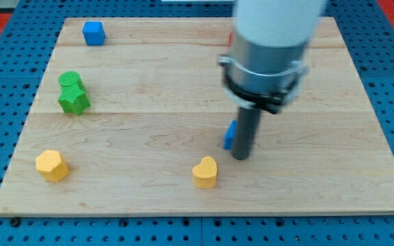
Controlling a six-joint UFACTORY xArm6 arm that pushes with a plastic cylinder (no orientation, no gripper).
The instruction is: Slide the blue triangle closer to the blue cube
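Note:
The blue cube [94,33] sits near the board's top left corner. The blue triangle [230,135] is right of centre, mostly hidden behind my rod, with only its left edge showing. My tip [241,157] rests on the board just right of and slightly below the triangle, touching or nearly touching it. The arm's grey and white body [269,48] fills the view's top right.
A green cylinder [70,80] and a green star [74,100] sit together at the left. A yellow hexagon-like block [52,165] lies at the bottom left. A yellow heart [205,171] lies below left of my tip. A red block [230,39] peeks from behind the arm.

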